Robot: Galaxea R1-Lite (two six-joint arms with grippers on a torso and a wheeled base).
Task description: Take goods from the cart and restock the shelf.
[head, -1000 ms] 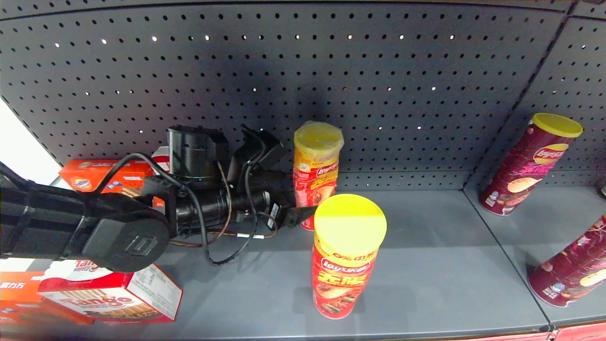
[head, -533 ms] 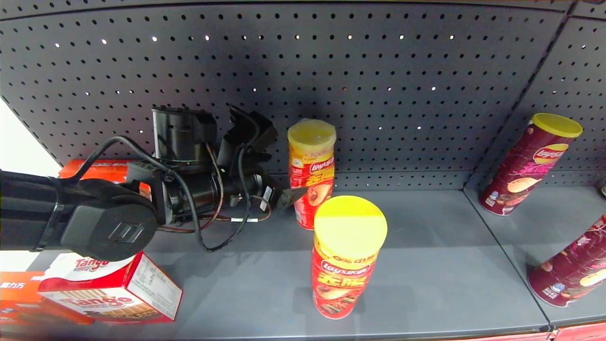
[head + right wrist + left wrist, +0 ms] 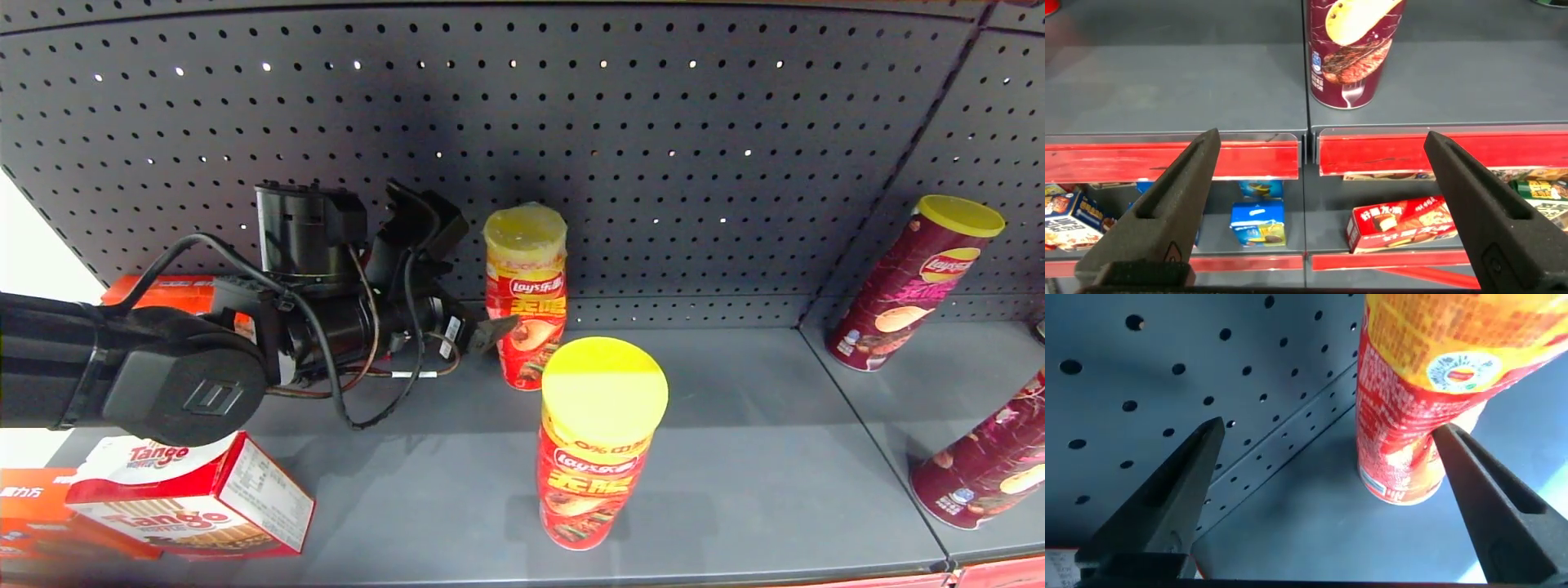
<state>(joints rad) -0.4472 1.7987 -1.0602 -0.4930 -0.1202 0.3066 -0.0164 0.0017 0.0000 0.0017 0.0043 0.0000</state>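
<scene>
A red chip can with a yellow lid (image 3: 523, 296) stands at the back of the grey shelf (image 3: 759, 457), close to the pegboard. My left gripper (image 3: 492, 327) reaches in from the left at the can's lower part. In the left wrist view this gripper (image 3: 1327, 429) is open, and the red can (image 3: 1417, 400) stands just past its fingertips, with one finger (image 3: 1478, 498) right beside it. My right gripper (image 3: 1323, 204) is open and holds nothing, in front of a lower shelf edge.
A second red can (image 3: 600, 441) stands nearer the shelf front. Two maroon cans (image 3: 914, 282) (image 3: 980, 469) are on the right. Wafer boxes (image 3: 196, 502) and an orange box (image 3: 171, 294) lie at the left. A maroon can (image 3: 1347, 49) and boxed goods (image 3: 1404, 222) show in the right wrist view.
The left arm has shifted left and toward the pegboard. The back red can has moved left with it and now stands closer to the back wall.
</scene>
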